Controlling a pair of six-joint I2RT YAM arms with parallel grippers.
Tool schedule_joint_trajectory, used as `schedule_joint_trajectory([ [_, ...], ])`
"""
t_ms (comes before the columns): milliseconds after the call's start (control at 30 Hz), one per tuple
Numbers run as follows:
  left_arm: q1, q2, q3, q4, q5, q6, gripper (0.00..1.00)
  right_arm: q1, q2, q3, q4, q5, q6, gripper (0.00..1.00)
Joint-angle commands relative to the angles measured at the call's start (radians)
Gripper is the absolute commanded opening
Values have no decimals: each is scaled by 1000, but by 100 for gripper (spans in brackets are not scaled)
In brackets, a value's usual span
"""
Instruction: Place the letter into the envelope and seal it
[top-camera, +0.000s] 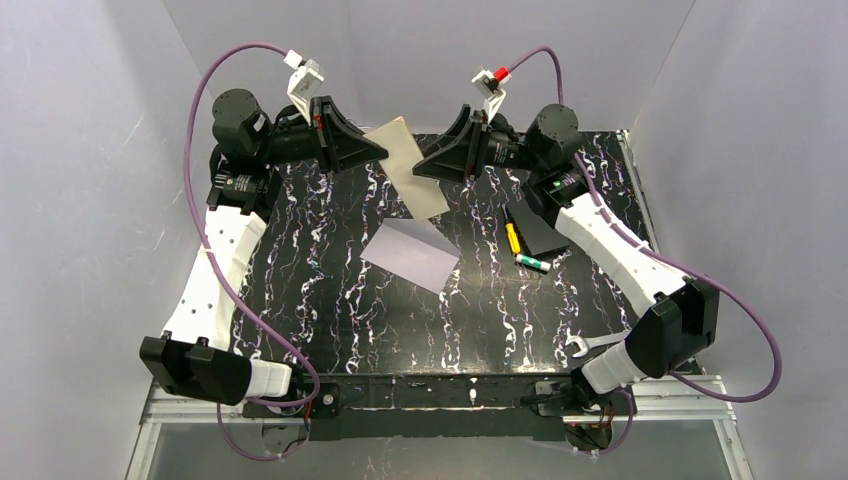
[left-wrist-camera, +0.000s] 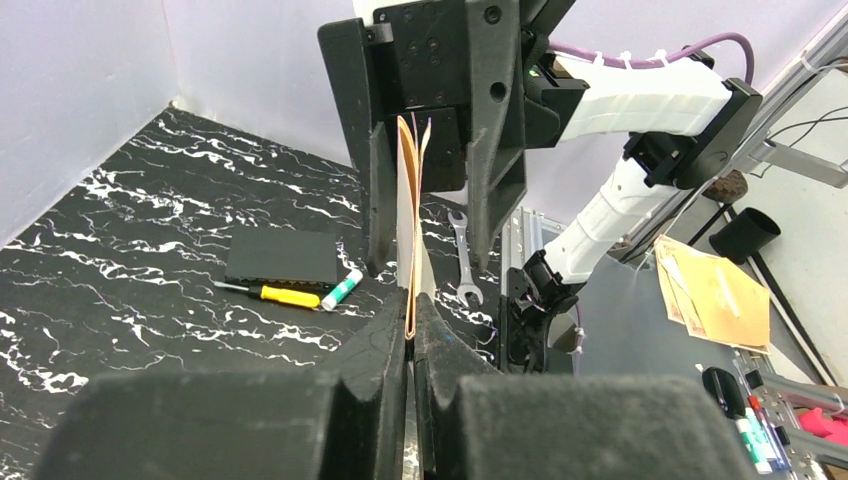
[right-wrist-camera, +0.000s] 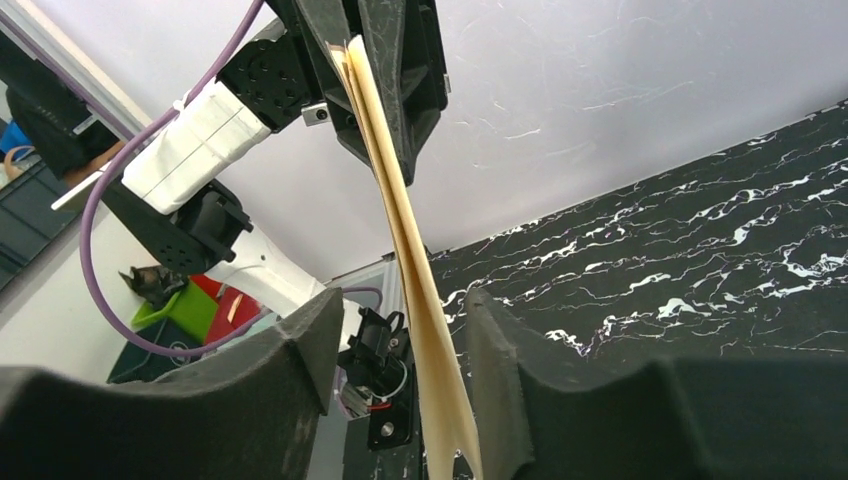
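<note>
The letter (top-camera: 410, 165) is off the surface, held on edge in the air at the far side, between the two arms. It is a thin cream-tan sheet, and two leaves show along its edge, so it appears folded. It curves slightly along its length in the right wrist view. Judgement: very light, limp, easily creased, and likely to slip or swing if held at one point only. The left claw (top-camera: 385, 150) is pressed together on one edge of the sheet. The right claw (top-camera: 420, 166) straddles the opposite side with its fingers spread; a gap shows on at least one face, so no firm pinch is confirmed there. Recommended hold: close to an edge or corner, both leaves caught together, leaving the leading edge free to enter the pocket. The envelope (top-camera: 412, 252) lies flat on the surface (top-camera: 330, 300) below and nearer, well apart from the sheet. To its right lie a screwdriver (top-camera: 512, 237), a marker (top-camera: 533, 262) and a black box (top-camera: 548, 235); a wrench (top-camera: 590, 345) lies nearer the arm bases.
</note>
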Motion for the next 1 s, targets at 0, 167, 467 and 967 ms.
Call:
schedule_joint_trajectory([
  [0, 2, -7, 25, 65, 15, -26, 0, -3, -9, 17, -13, 30, -54, 50],
  [167, 3, -5, 17, 85, 1, -43, 0, -3, 3, 23, 7, 7, -41, 31],
  [467, 36, -30, -79, 80, -253, -109, 52, -7, 6, 53, -96, 125, -109, 1],
  [967, 86, -67, -323, -718, -1184, -58, 98, -65, 249, 70, -623, 795, -424, 1],
])
